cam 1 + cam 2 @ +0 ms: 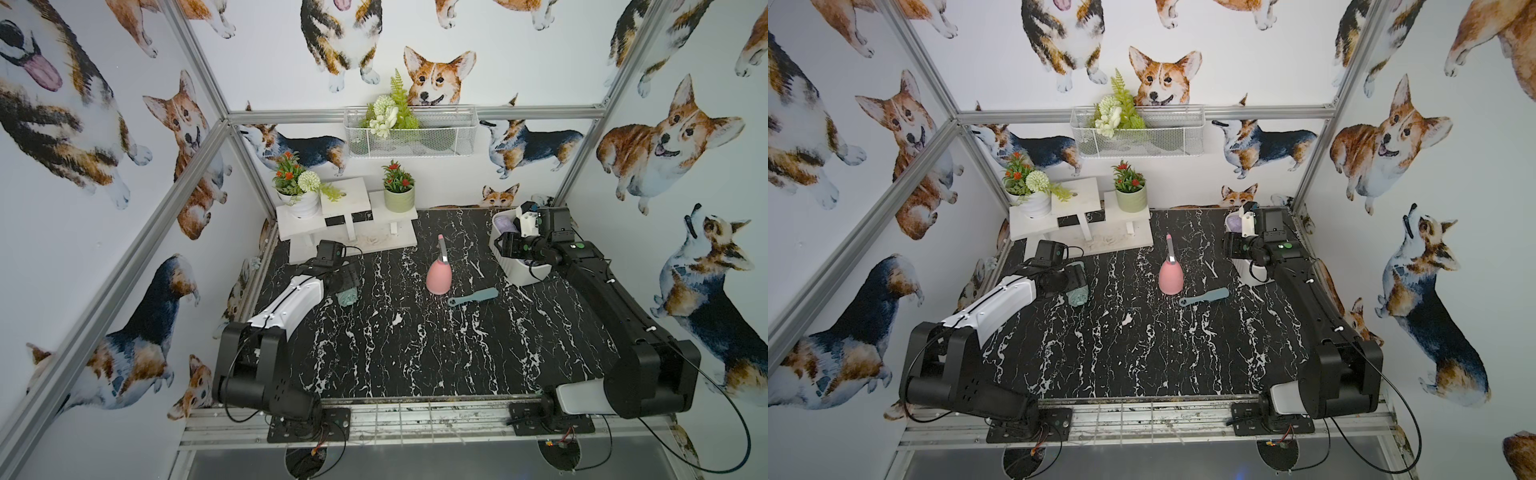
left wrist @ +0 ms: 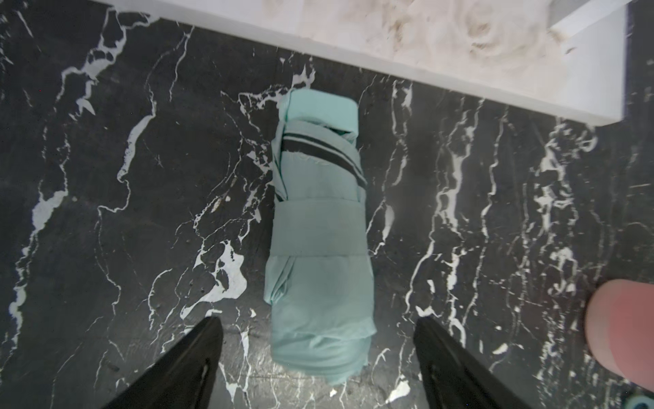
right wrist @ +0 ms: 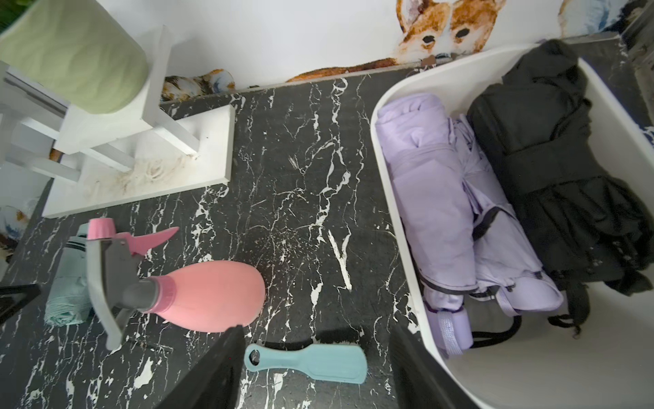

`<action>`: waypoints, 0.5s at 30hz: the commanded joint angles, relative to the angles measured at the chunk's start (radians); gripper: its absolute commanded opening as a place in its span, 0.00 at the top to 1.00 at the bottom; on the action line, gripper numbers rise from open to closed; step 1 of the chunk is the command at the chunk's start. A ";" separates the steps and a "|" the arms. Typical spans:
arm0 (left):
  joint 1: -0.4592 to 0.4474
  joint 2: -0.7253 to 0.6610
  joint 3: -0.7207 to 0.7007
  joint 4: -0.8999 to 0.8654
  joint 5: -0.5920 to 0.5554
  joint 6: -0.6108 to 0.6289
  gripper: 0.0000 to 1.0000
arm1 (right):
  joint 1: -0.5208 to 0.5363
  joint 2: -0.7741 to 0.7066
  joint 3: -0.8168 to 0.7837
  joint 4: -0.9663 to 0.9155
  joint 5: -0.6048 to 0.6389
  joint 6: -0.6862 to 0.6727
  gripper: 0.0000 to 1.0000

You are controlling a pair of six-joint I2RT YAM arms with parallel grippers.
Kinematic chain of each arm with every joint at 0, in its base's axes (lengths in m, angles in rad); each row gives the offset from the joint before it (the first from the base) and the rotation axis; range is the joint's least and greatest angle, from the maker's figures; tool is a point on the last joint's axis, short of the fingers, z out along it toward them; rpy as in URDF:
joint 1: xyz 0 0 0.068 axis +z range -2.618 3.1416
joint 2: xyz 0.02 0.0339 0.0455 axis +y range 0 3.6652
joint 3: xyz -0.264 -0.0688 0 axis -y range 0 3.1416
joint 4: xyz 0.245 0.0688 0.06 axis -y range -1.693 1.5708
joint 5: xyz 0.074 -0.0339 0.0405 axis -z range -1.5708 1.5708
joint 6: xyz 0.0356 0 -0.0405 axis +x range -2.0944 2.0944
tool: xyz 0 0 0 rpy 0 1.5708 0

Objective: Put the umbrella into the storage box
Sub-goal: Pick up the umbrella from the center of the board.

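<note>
Mint-green umbrella lies lengthwise between the spread left jaws, touching neither.

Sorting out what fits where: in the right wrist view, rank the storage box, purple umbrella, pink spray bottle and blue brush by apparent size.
Largest to smallest:
1. storage box
2. purple umbrella
3. pink spray bottle
4. blue brush
Umbrella looks clearly larger than bottle.

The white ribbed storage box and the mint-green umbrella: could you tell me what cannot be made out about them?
- White ribbed plastic storage box: both top views, black right arm hides most contents.
- Same box, right wrist view: one end cut by frame edge.
- Folded mint-green fabric umbrella: top views, left arm covers most.
</note>
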 commanded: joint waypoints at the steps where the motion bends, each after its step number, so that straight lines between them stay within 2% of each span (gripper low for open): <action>1: 0.006 0.040 0.015 0.031 0.007 0.012 0.10 | 0.001 -0.028 -0.025 0.050 -0.005 0.018 0.29; 9: 0.025 0.168 0.081 0.036 0.062 0.040 0.15 | 0.002 -0.068 -0.071 0.060 -0.014 0.032 0.29; 12: 0.028 0.202 0.098 0.039 0.087 0.042 0.26 | 0.006 -0.076 -0.069 0.062 -0.019 0.033 0.30; 15: 0.032 0.224 0.097 0.052 0.117 0.041 0.47 | 0.007 -0.081 -0.062 0.063 -0.023 0.034 0.31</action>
